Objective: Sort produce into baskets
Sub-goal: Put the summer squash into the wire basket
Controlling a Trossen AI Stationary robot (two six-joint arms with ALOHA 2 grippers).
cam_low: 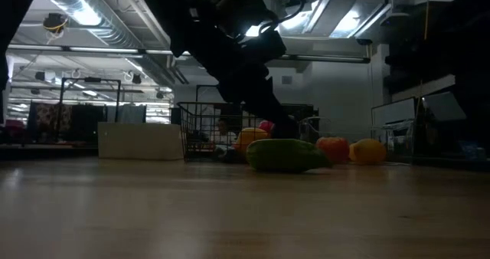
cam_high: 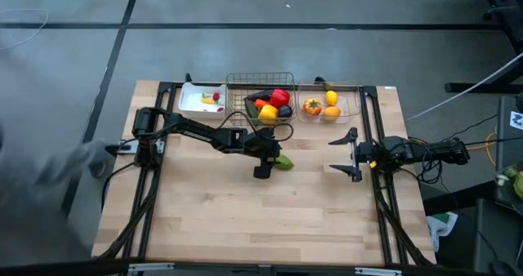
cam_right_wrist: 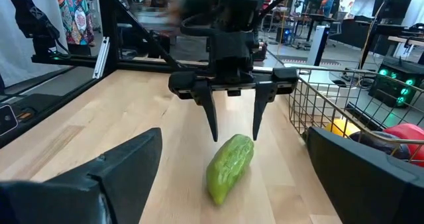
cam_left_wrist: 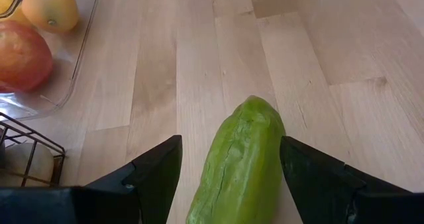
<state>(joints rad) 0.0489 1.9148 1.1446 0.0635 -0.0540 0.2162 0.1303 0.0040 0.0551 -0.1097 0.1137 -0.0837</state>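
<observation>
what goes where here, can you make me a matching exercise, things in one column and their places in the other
Things:
1. cucumber
2. red pepper
3. lemon
4. left gripper

Places:
a. clear bin
b. astride the cucumber, open
c. wire basket
d. bare table, in front of the baskets

Pairs: 1-d, 2-c, 3-a, 4-b

We see a pale wooden worktop (cam_high: pixel 245 219). Along its far edge stand a white tray (cam_high: pixel 189 104), a wire basket (cam_high: pixel 239 92) and a clear bin (cam_high: pixel 350 106) side by side. A green cucumber (cam_high: pixel 283 162) lies just in front of them.
</observation>
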